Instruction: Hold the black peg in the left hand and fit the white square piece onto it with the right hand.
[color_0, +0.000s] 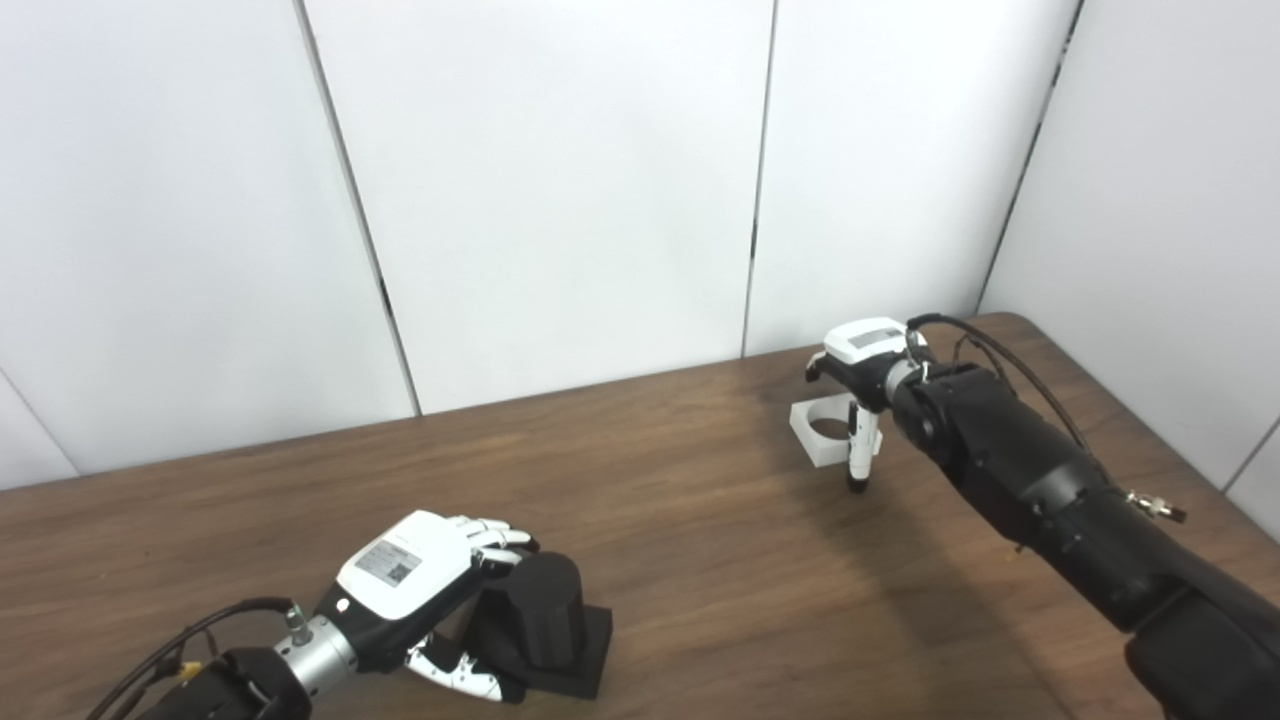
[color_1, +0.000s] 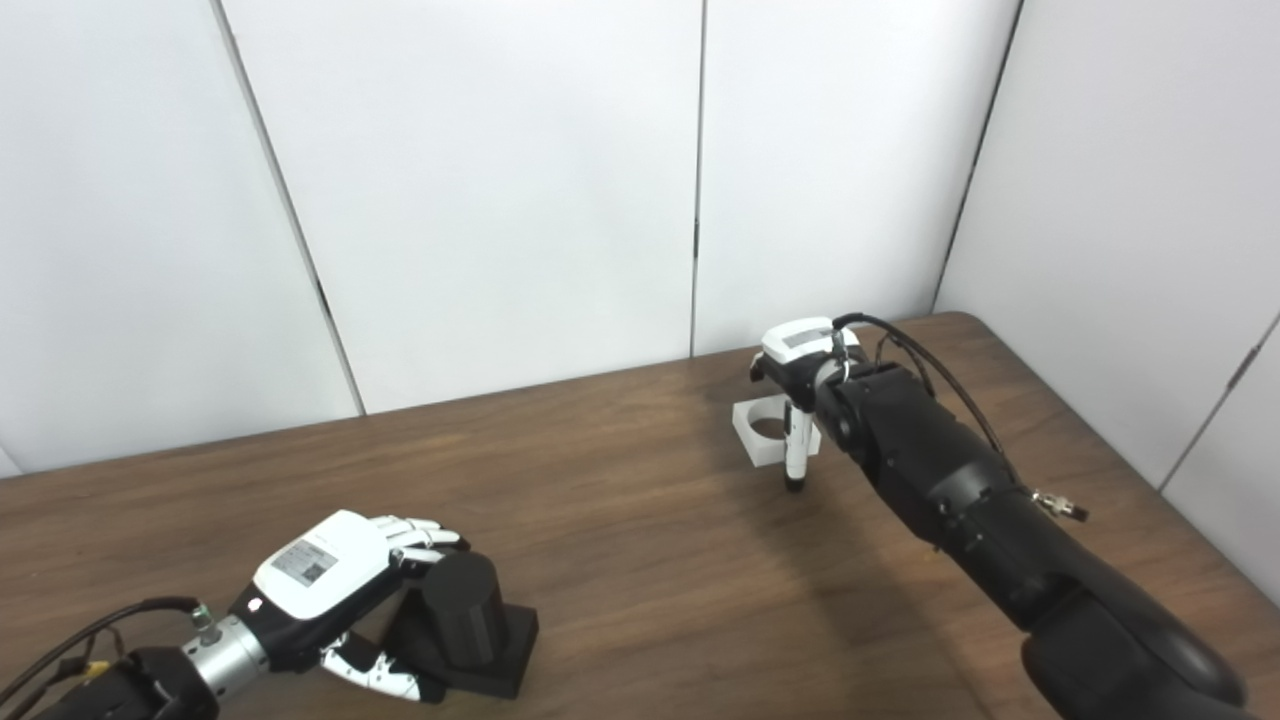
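I had the black peg (color_0: 545, 610) standing upright on its square black base, near the front-left of the wooden table (color_0: 680, 520). My left hand (color_0: 415, 580) sat right against it: upper fingers (color_0: 495, 535) curled over the top edge of the cylinder on its left side, thumb low by the front-left corner of the base. It looked like a partial wrap, touching the peg, but I couldn't tell whether the grip was actually firm, since the peg and base were both flat on the table.

On the far right side, well apart from the peg, the white square piece (color_0: 828, 430) lay on the tabletop w/ its round hole facing up and the wood showing through. My right hand (color_1: 795, 400) was over it, wrist up, palm down. One white finger (color_1: 796, 455) pointed straight down, just beside the piece's right edge, tip at or v. close to the table. The other fingertips showed at the hand's left side, held out above the piece and apart from it.

White wall panels (color_0: 560, 180) stood behind the table.
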